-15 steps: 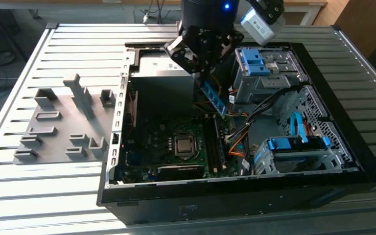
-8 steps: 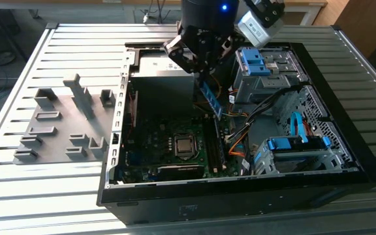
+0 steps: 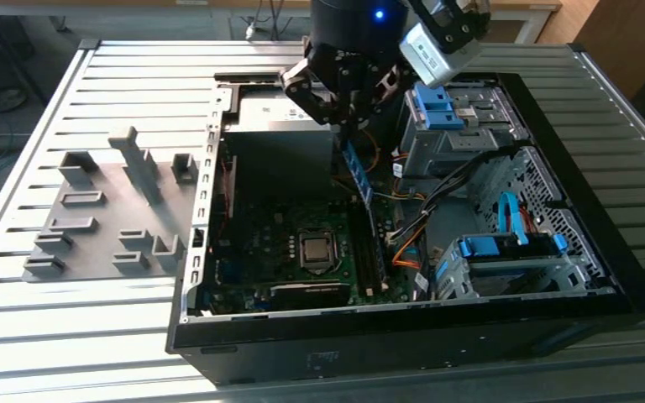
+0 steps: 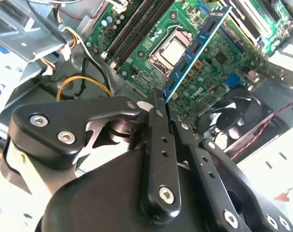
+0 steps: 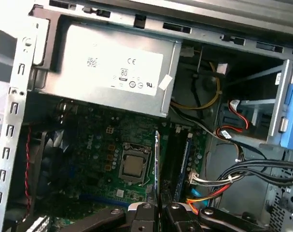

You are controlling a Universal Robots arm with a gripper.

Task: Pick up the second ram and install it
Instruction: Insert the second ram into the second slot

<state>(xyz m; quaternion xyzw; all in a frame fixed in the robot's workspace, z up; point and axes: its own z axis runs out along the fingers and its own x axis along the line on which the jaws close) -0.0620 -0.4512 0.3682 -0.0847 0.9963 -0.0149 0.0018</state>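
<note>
My gripper (image 3: 343, 134) hangs over the open computer case (image 3: 591, 243) and is shut on the second ram (image 3: 358, 175), a narrow blue-green stick with black chips. In the exterior view the stick slants down from the fingers toward the motherboard (image 3: 266, 243). The second wrist view shows the ram (image 4: 194, 46) reaching out from between the fingertips (image 4: 156, 99) above the board. Edge-on in the first wrist view, the ram (image 5: 157, 164) stands just beside the processor socket (image 5: 132, 165), short of the dark memory slots (image 5: 177, 154). It hangs above the board, apart from the slots.
A grey power supply (image 3: 278, 113) fills the case's far corner. Blue drive cages (image 3: 446, 109) and cable bundles (image 3: 412, 227) crowd the exterior view's right. A fan (image 4: 233, 116) sits at the board's edge. The grey slotted tray (image 3: 110, 210) lies outside the case on the slatted table (image 3: 65, 336).
</note>
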